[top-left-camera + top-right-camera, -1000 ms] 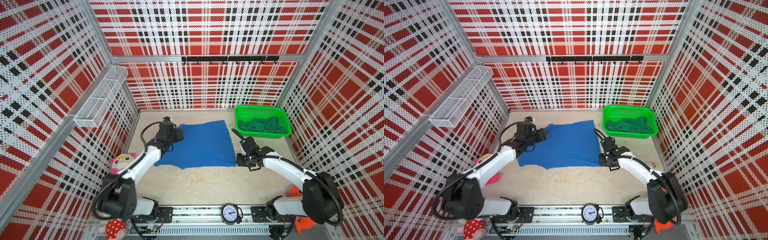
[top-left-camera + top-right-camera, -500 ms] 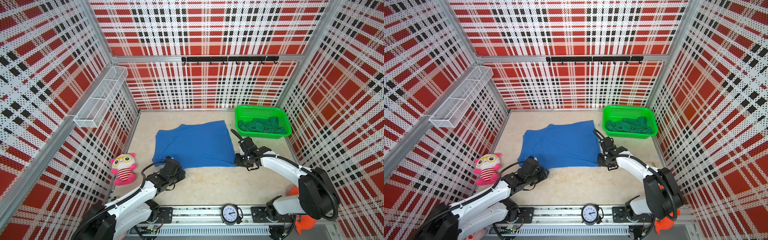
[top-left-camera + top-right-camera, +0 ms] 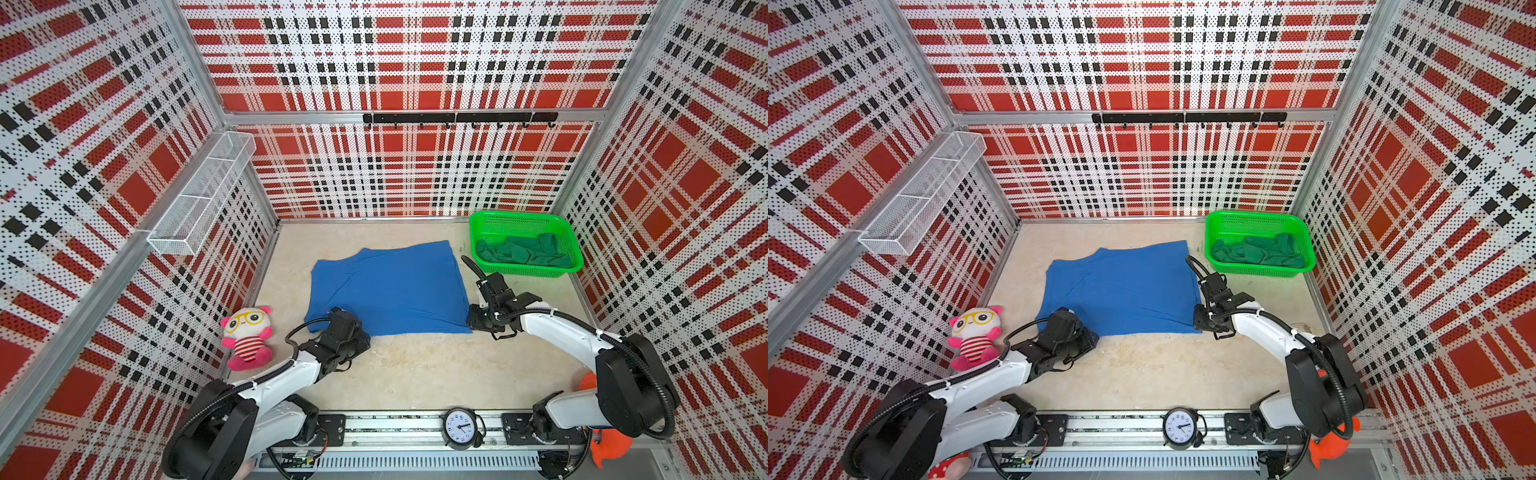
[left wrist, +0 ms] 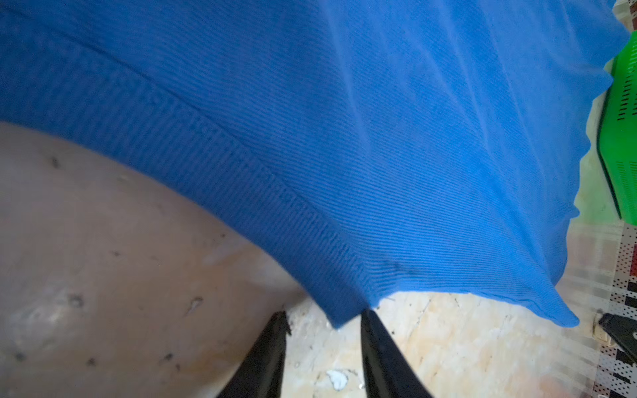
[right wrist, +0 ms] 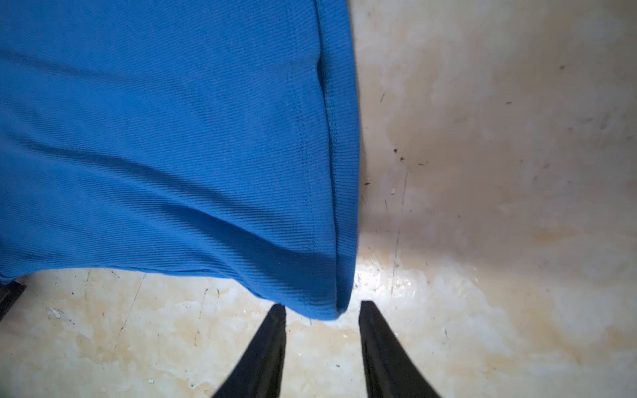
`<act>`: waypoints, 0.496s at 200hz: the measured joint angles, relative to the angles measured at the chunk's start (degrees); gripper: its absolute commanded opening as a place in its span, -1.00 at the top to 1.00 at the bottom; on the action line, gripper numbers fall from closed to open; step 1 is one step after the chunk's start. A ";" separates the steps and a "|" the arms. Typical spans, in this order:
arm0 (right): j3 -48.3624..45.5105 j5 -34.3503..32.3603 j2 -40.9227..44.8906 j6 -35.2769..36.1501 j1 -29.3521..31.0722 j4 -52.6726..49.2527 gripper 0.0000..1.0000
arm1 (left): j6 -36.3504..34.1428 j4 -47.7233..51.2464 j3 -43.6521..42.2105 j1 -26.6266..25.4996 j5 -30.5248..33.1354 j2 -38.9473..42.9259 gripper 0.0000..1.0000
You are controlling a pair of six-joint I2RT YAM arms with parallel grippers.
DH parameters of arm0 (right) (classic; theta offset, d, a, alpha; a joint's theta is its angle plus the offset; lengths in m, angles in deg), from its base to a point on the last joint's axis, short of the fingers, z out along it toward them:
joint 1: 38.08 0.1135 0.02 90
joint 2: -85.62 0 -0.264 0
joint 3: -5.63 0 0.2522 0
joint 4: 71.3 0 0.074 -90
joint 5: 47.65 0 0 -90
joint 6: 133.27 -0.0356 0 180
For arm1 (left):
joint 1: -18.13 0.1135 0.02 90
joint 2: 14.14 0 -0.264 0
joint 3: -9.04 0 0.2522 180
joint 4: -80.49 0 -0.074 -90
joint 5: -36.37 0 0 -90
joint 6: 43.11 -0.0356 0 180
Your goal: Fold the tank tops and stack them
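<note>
The royal blue tank top [image 3: 390, 286] [image 3: 1121, 286] lies spread flat in the middle of the table. The dark green tank top [image 3: 521, 253] [image 3: 1254, 253] sits crumpled in the green basket [image 3: 528, 272] [image 3: 1258, 272]. My left gripper [image 3: 361, 334] [image 3: 1092, 338] is low at the blue top's near left corner. In the left wrist view it [image 4: 325, 315] stands open, with the blue top's [image 4: 379, 138] corner tip between its fingertips. My right gripper [image 3: 471, 322] [image 3: 1196, 322] is at the near right corner. It [image 5: 322, 306] is open too, and the hemmed corner of the blue top [image 5: 155, 138] reaches between its fingertips.
A pink plush toy [image 3: 247, 336] sits near the left wall beside the left arm. A small clock [image 3: 459, 428] stands on the front rail and an orange toy [image 3: 602, 449] lies at the front right. A wire shelf [image 3: 203, 199] hangs on the left wall.
My left arm left the blue top's far left part, swung to the near side and reached its near left corner, its jaws narrowing. The right gripper has hardly moved.
</note>
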 measured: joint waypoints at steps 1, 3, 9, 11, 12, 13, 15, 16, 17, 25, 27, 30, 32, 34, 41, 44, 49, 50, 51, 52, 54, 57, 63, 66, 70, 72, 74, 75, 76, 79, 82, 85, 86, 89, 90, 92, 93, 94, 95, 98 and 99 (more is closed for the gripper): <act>0.00 -0.02 -0.02 0.00 0.00 0.00 0.21 | -0.04 -0.09 0.04 0.02 -0.02 -0.09 0.20; 0.00 -0.02 -0.04 -0.02 0.00 0.02 0.21 | -0.09 -0.24 0.07 0.04 -0.04 -0.26 0.20; 0.00 0.02 -0.15 -0.11 0.00 0.04 0.20 | -0.26 -0.55 0.24 0.09 -0.09 -0.66 0.20; 0.00 0.02 -0.17 -0.13 0.00 0.07 0.20 | -0.35 -0.63 0.33 0.13 -0.15 -0.79 0.20; 0.00 0.02 -0.20 -0.13 0.00 0.09 0.20 | -0.39 -0.66 0.35 0.13 -0.17 -0.85 0.20; 0.00 0.04 -0.20 -0.13 0.00 0.09 0.20 | -0.46 -0.70 0.42 0.15 -0.22 -0.98 0.20; 0.00 0.07 -0.24 -0.15 0.00 0.13 0.21 | -0.57 -0.81 0.50 0.20 -0.24 -1.20 0.20; 0.00 0.09 -0.24 -0.15 0.00 0.15 0.21 | -0.61 -0.85 0.52 0.22 -0.26 -1.25 0.20; 0.00 0.09 -0.26 -0.15 0.00 0.17 0.21 | -0.66 -0.90 0.57 0.24 -0.26 -1.29 0.20; 0.00 0.15 -0.44 -0.20 0.00 0.35 0.21 | -0.94 -1.40 0.85 0.35 -0.39 -2.01 0.21; -0.02 0.15 -0.48 -0.20 0.00 0.42 0.21 | -1.01 -1.51 0.90 0.37 -0.42 -2.14 0.21; -0.04 0.15 -0.55 -0.22 0.00 0.52 0.20 | -1.07 -1.66 1.01 0.42 -0.44 -2.40 0.22; -0.09 0.17 -0.57 -0.24 0.00 0.59 0.21 | -1.09 -1.79 1.07 0.44 -0.48 -2.56 0.23; -0.11 0.15 -0.61 -0.26 0.00 0.72 0.20 | -1.11 -1.86 1.14 0.46 -0.48 -2.69 0.24; -0.22 0.15 -0.81 -0.35 0.00 0.87 0.20 | -1.25 -2.23 1.40 0.52 -0.66 -3.26 0.26; -0.26 0.15 -0.90 -0.35 0.00 0.90 0.21 | -1.31 -2.38 1.46 0.55 -0.68 -3.48 0.28; -0.31 0.13 -1.11 -0.37 0.00 0.98 0.20 | -1.44 -2.60 1.62 0.59 -0.72 -3.87 0.30; -0.31 0.13 -1.18 -0.37 0.00 1.01 0.20 | -1.46 -2.62 1.66 0.61 -0.72 -3.98 0.31; -0.31 0.13 -1.22 -0.37 0.00 1.03 0.20 | -1.49 -2.64 1.68 0.61 -0.74 -4.02 0.31; -0.31 0.13 -1.29 -0.37 0.00 1.03 0.20 | -1.51 -2.69 1.70 0.61 -0.74 -4.07 0.31; -0.31 0.15 -1.38 -0.37 0.00 1.05 0.20 | -1.57 -2.80 1.75 0.61 -0.74 -4.22 0.31; -0.31 0.15 -1.62 -0.37 0.00 1.07 0.20 | -1.66 -2.91 1.86 0.61 -0.79 -4.46 0.32; -0.33 0.15 -2.03 -0.39 0.00 1.20 0.20 | -1.81 -3.02 2.01 0.61 -0.83 -4.81 0.35; -0.33 0.15 -2.19 -0.39 0.00 1.27 0.20 | -1.97 -3.02 2.12 0.63 -0.85 -4.92 0.36; -0.33 0.15 -2.43 -0.44 0.00 1.31 0.20 | -2.03 -3.02 2.27 0.61 -0.87 -5.14 0.38; -0.33 0.15 -2.56 -0.44 0.00 1.33 0.20 | -2.16 -3.02 2.34 0.61 -0.87 -5.22 0.39; -0.33 0.15 -2.69 -0.46 0.00 1.40 0.20 | -2.10 -3.04 2.38 0.63 -0.90 -5.29 0.40; -0.33 0.15 -2.78 -0.50 0.00 1.42 0.20 | -2.12 -3.04 2.38 0.63 -0.90 -5.31 0.41; -0.33 0.15 -2.80 -0.50 0.00 1.44 0.20 | -2.19 -3.04 2.40 0.63 -0.90 -5.33 0.41; -0.35 0.15 -2.95 -0.52 0.00 1.49 0.20 | -2.25 -3.04 2.45 0.63 -0.90 -5.44 0.43; -0.37 0.17 -3.15 -0.57 0.00 1.57 0.20 | -2.27 -3.04 2.47 0.63 -0.90 -5.51 0.45; -0.39 0.17 -3.26 -0.57 0.00 1.64 0.20 | -2.32 -3.02 2.49 0.63 -0.90 -5.53 0.47; -0.39 0.17 -3.28 -0.57 0.00 1.66 0.20 | -2.32 -3.02 2.49 0.63 -0.90 -5.55 0.48; -0.42 0.20 -3.43 -0.59 0.00 1.75 0.19 | -2.34 -3.02 2.49 0.63 -0.92 -5.57 0.49; -0.42 0.22 -3.48 -0.59 0.00 1.75 0.19 | -2.36 -3.02 2.49 0.63 -0.92 -5.57 0.50; -0.42 0.26 -3.54 -0.59 0.00 1.77 0.19 | -2.36 -2.95 2.49 0.66 -0.92 -5.57 0.50; -0.42 0.26 -3.56 -0.61 0.00 1.79 0.19 | -2.36 -2.95 2.49 0.66 -0.92 -5.57 0.51; -0.42 0.26 -3.61 -0.59 0.00 1.84 0.19 | -2.38 -2.95 2.49 0.63 -0.90 -5.57 0.52; -0.42 0.31 -3.63 -0.59 0.00 1.86 0.19 | -2.36 -2.95 2.49 0.63 -0.92 -5.57 0.52; -0.42 0.37 -3.74 -0.61 0.00 1.92 0.19 | -2.43 -2.89 2.49 0.66 -0.92 -5.57 0.54; -0.42 0.37 -3.80 -0.59 0.00 1.99 0.19 | -2.43 -2.86 2.49 0.66 -0.92 -5.57 0.55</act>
